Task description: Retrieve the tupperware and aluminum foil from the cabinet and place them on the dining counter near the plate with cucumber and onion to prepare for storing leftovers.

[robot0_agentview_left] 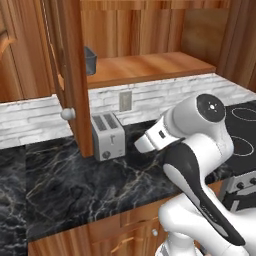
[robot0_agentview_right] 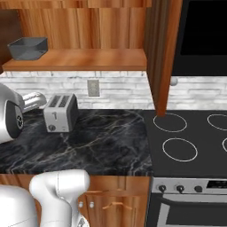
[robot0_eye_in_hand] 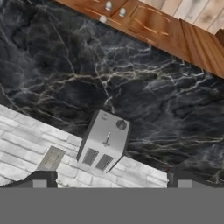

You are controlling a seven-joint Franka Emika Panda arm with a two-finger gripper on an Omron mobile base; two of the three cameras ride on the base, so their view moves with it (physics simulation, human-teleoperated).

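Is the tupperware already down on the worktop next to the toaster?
No. The tupperware sits on the wooden shelf of the cabinet, above the toaster, which stands alone on the black worktop.

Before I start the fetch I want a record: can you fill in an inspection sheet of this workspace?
Surface: black marble worktop, white brick behind.
Job's things: tupperware on the shelf of the open cabinet; aluminum foil nothing seen.
Clutter: toaster against the wall; wall outlet.
Grippers: gripper in the air in front of the toaster, jaws open, holding nothing.
Cables: nothing seen.
Surroundings: cabinet door swung open; stove right of the worktop; drawers below.
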